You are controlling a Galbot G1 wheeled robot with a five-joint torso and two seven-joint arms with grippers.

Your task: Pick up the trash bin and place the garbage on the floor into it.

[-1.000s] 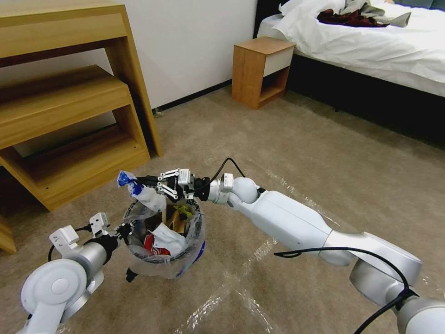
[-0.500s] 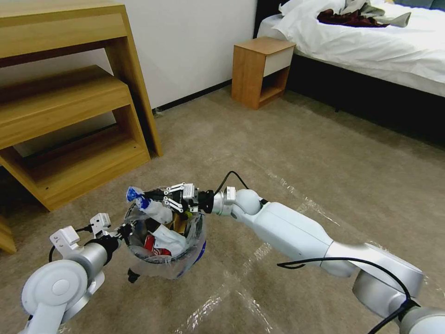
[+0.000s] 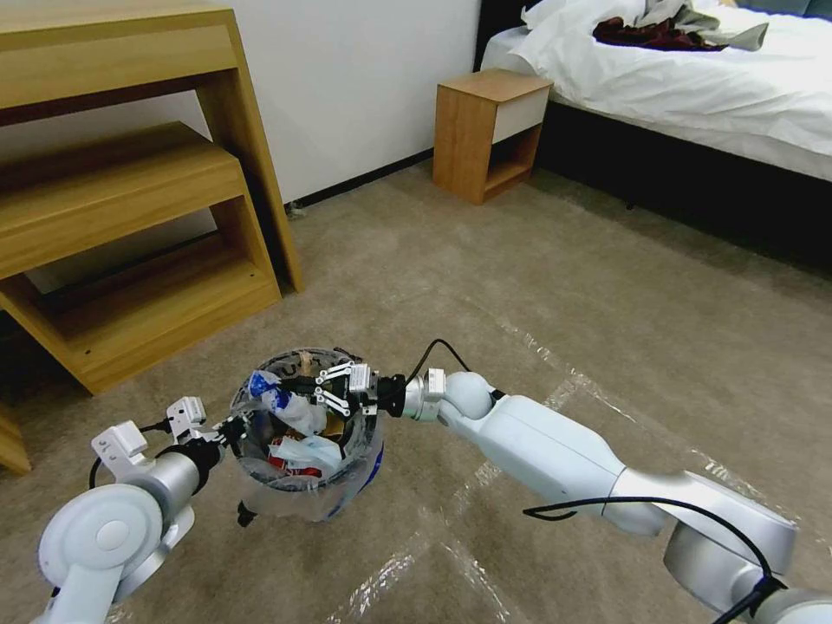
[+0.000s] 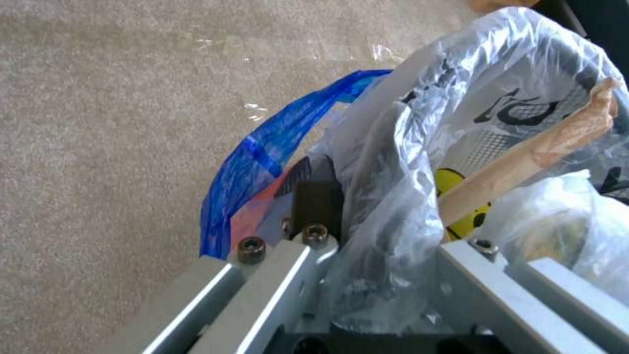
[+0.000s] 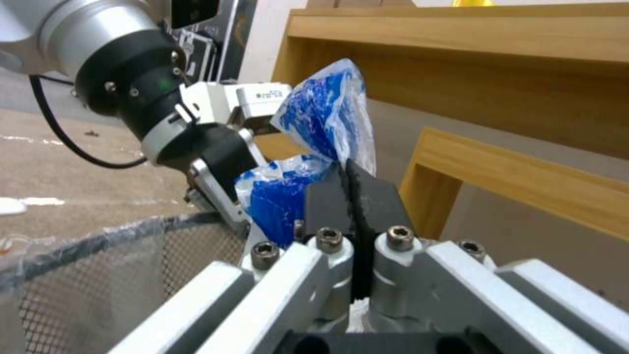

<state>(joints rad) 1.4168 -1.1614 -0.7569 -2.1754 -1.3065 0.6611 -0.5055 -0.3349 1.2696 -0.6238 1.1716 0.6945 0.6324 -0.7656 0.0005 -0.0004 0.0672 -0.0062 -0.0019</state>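
Lower left of the head view: the small round bag-lined trash bin [image 3: 305, 472], gripped at its rim by the left gripper [image 3: 232, 426], holds white tissue, red can. The right gripper [image 3: 303, 389], pinching a white-blue plastic wrapper [image 3: 279, 400], sits over its opening; deeper contents are hidden.

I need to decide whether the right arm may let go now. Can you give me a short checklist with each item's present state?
1. Right end effector shut on the wrapper: ok; the right wrist view shows its pads pinching it.
2. Wrapper over the bin opening: ok.
3. Left end effector shut on the bin's rim: ok; bag plastic is clamped with it.
4. Bin upright: ok in the head view.
5. Room inside: cannot tell; stick, tissue and can already fill it.
6. Floor around free of litter: ok where visible.
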